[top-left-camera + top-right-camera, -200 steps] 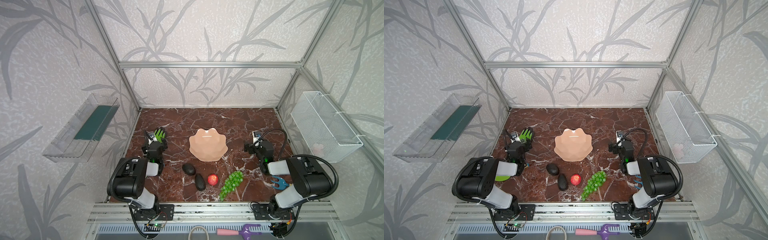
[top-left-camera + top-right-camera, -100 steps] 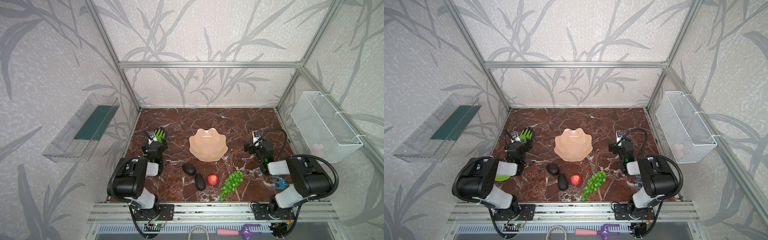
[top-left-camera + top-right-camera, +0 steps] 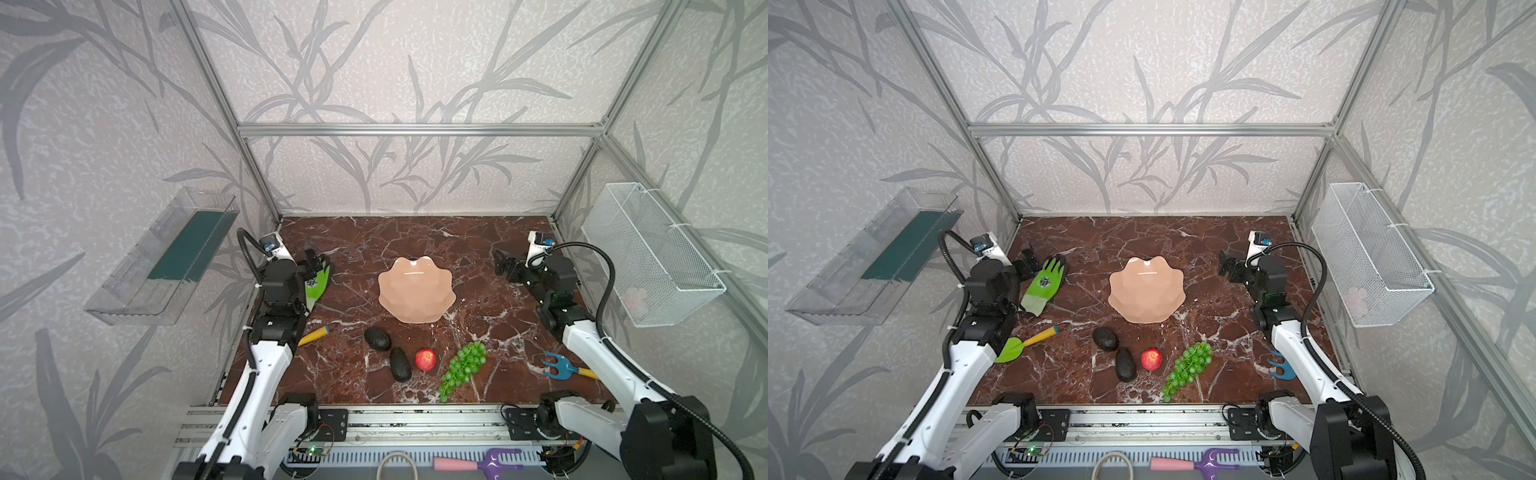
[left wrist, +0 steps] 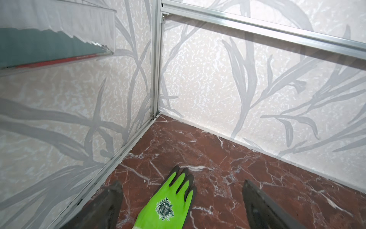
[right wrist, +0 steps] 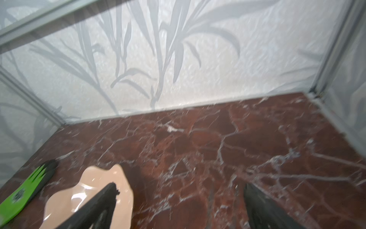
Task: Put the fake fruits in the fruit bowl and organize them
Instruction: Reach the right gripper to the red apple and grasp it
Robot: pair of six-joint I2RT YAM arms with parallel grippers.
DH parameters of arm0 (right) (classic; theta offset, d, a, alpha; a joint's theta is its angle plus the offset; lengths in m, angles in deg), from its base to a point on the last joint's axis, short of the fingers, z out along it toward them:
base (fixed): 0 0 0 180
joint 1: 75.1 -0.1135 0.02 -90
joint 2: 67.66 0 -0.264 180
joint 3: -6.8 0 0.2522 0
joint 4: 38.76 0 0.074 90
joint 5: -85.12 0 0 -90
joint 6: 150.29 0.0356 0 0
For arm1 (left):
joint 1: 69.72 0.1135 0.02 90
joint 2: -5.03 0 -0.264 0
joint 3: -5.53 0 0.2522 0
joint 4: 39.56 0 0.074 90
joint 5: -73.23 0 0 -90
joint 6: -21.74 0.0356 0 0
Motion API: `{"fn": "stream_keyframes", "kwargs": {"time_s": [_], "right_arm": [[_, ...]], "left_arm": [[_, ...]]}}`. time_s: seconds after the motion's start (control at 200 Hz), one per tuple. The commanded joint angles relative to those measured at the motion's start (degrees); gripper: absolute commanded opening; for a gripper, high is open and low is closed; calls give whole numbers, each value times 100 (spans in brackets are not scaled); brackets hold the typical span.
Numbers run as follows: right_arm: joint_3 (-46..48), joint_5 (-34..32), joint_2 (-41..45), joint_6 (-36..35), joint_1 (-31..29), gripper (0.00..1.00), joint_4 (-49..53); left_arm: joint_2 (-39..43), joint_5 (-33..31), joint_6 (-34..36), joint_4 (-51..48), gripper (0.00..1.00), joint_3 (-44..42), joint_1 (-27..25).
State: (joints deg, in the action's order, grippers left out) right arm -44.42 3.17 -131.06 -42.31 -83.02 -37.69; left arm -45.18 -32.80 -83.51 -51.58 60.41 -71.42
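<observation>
Grapes lie well apart from the empty right gripper.

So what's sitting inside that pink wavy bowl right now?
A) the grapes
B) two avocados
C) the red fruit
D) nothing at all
D: the peach-pink scalloped bowl is bare inside; one avocado, the other avocado, the red fruit and the green grapes all lie on the marble tabletop.

Both arms stretch forward — left gripper and right gripper spread wide, the right seemingly angled inward.
</observation>
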Motion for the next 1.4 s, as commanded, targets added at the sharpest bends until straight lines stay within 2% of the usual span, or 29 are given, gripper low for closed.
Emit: {"fn": "stream_keyframes", "kwargs": {"time_s": [0.0,0.14,0.19,0.255,0.41,0.59,0.8,1.195,1.394], "right_arm": [[-280,906,112,484,-407,95,1835],[-672,-209,205,277,-2029,92,3348],[-748,-651,158,357,-2596,92,3708],[-789,-906,64,528,-3213,90,3992],[-918,-1451,-189,1143,-4360,87,4400],[-1063,-1563,-775,1751,-5248,85,4302],[-1243,-1376,-1579,2252,-5745,82,3894],[-1182,-1602,-2336,2595,-5861,73,3277],[-1174,-1760,-2545,2658,-5859,57,3180]], "left_arm": [[-12,180,-311,-984,94,-51,11],[-74,211,-194,-1201,94,171,10],[-72,232,-189,-1258,94,207,20],[-60,267,-207,-1262,94,212,24],[-42,303,-233,-1259,94,196,38],[-76,347,-260,-1316,94,236,56],[-30,385,-277,-1336,94,227,64],[-30,525,-340,-1309,94,208,73],[-25,539,-348,-1299,94,200,73]]}}
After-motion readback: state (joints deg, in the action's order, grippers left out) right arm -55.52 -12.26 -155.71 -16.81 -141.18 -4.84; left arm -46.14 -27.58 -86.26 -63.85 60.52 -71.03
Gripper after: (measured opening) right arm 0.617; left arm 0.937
